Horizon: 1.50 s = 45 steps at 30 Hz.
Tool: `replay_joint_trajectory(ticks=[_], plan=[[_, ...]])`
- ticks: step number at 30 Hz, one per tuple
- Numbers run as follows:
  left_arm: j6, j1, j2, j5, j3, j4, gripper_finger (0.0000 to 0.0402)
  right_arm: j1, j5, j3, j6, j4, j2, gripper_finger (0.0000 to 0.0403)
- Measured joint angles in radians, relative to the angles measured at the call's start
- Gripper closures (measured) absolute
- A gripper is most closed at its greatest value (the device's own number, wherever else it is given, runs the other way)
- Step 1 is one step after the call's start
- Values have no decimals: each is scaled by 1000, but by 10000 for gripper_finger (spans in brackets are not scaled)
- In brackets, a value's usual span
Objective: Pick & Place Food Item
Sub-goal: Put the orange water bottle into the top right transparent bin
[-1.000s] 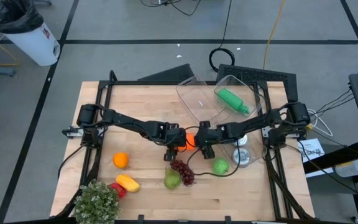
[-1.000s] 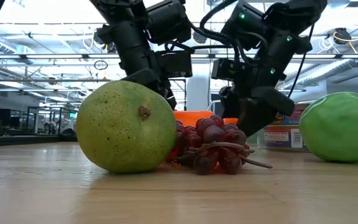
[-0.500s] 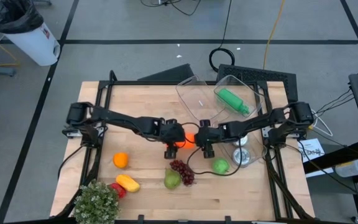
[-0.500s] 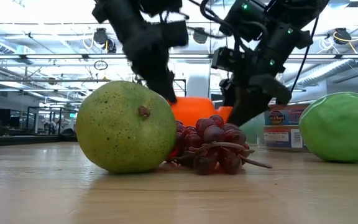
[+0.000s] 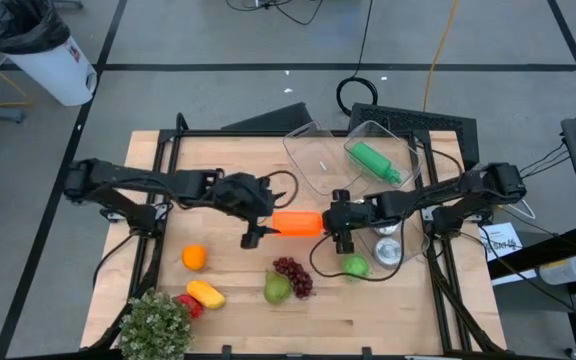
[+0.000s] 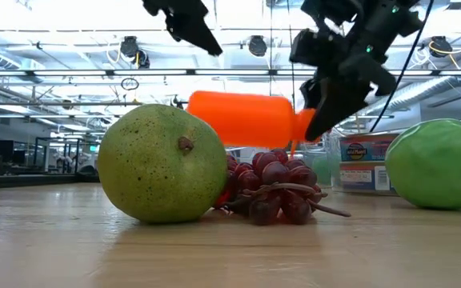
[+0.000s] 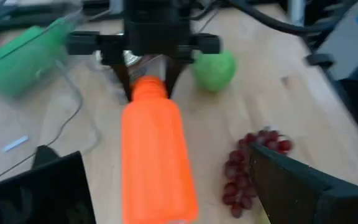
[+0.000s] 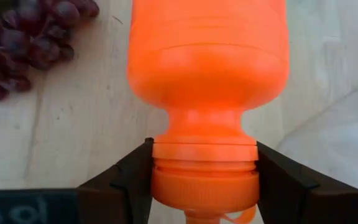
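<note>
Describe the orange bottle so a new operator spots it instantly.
Look at the wooden table, at its middle where the two arms meet. The orange bottle hangs level there, its cap pinched by the right hand. Unlike the small round orange, it is long, smooth and off the table.

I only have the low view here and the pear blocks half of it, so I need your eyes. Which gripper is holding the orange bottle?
Observer: The right gripper is clamped on the neck of the orange bottle, just behind the cap.
Operator: And the left one?
Observer: The left gripper is open at the bottle's base end, not touching it.
Operator: What lies under the bottle?
Observer: Bare table; the grapes lie nearer the front edge.
</note>
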Motion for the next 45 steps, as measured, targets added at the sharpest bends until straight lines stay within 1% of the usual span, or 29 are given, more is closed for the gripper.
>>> replay_joint_trajectory(ticks=[4,9,12,15,20,24,26,30,33,37,40,45], plan=[[-2,1,-99,15,-109,100,145,11,2,0,22,-12,-66,198],[-43,24,-240,12,-306,269,147,14,12,0,35,-31,-135,198],[-66,40,-312,11,-423,388,141,13,114,0,48,-92,-173,198],[-83,55,-378,4,-528,472,135,-7,207,0,49,-154,-214,198],[-106,82,-457,-5,-662,556,135,-81,244,0,70,-281,-300,198],[-123,99,-494,-39,-746,648,143,-176,314,0,99,-378,-374,198],[-133,107,-500,-55,-777,682,147,-234,344,0,109,-421,-406,198],[-146,111,-501,-58,-800,694,147,-367,346,-9,122,-455,-447,198],[-150,110,-501,-56,-800,700,142,-472,354,-43,115,-459,-455,198],[-151,107,-501,-26,-800,717,134,-612,393,-95,91,-457,-450,198],[-152,107,-501,-5,-800,720,135,-700,380,-134,78,-463,-448,198],[-154,107,-501,-4,-800,720,145,-779,286,-180,43,-460,-448,198]])
